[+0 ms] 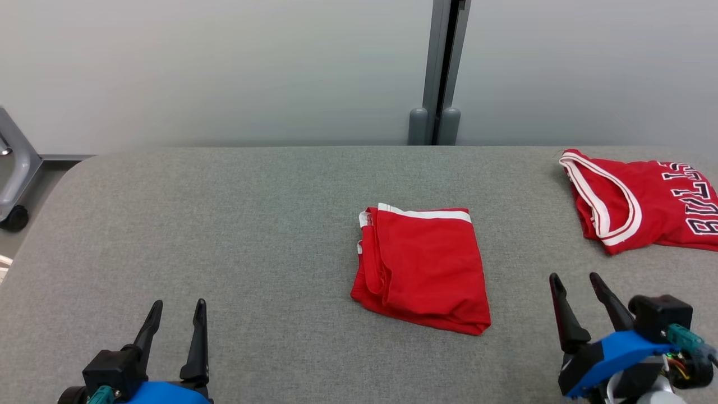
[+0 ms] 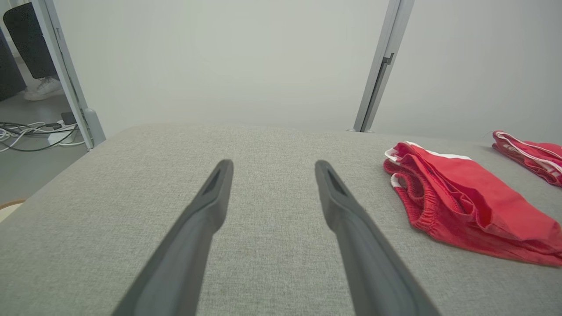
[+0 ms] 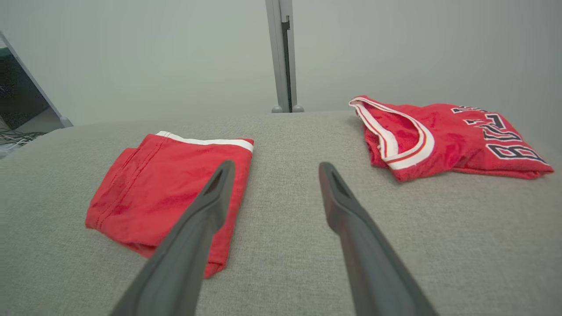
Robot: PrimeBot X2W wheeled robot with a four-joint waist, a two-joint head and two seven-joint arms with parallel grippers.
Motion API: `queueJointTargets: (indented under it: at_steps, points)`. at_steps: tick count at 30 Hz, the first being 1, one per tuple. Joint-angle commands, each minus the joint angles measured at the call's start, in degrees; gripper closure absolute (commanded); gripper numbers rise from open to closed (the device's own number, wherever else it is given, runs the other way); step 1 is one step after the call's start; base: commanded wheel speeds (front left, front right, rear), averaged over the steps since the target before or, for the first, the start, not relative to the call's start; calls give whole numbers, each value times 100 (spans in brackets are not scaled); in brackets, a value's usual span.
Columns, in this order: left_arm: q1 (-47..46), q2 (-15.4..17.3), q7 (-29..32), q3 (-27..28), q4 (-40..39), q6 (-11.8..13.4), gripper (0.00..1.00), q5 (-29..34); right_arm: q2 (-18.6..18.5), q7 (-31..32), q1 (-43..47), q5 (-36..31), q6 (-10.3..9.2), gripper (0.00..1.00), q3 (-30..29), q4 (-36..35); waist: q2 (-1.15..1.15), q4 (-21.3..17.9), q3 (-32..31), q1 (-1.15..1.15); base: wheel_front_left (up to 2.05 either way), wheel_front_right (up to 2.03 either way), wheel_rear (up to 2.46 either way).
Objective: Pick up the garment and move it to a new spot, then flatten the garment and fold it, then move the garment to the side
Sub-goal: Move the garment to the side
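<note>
A red garment (image 1: 426, 269) with a white trim band lies folded into a neat rectangle in the middle of the grey padded table (image 1: 252, 224). It also appears in the left wrist view (image 2: 474, 197) and the right wrist view (image 3: 167, 184). My left gripper (image 1: 179, 303) hovers open and empty near the front left, well apart from the folded garment (image 2: 272, 163). Just right of the garment at the front, my right gripper (image 1: 574, 276) is open and empty too (image 3: 274, 163).
A second red garment, a jersey (image 1: 656, 202) with white trim and dark letters, lies folded at the far right (image 3: 448, 136). A grey post (image 1: 440, 73) stands behind the table. A wheeled frame (image 1: 14, 168) is off the left edge. Cables (image 2: 26, 131) and a person's shoe (image 2: 41, 87) are on the floor.
</note>
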Motion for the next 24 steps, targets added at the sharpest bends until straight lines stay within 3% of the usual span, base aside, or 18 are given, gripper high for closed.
queueJointTargets:
  at_steps: [1,14,24]
  points:
    - [-39,15,-22,-22,-30,19,0,-20,3,136,-239,48,1,0,25,45,0,34,61,0,0,0,0]
    - [-585,-47,-65,-220,-25,-82,0,6,34,2629,-2252,381,1,0,-264,1596,0,523,642,0,0,0,0]
    - [-977,-120,-194,-332,159,-166,0,-46,39,3495,-3116,22,1,0,-670,2810,0,858,1067,0,0,0,0]
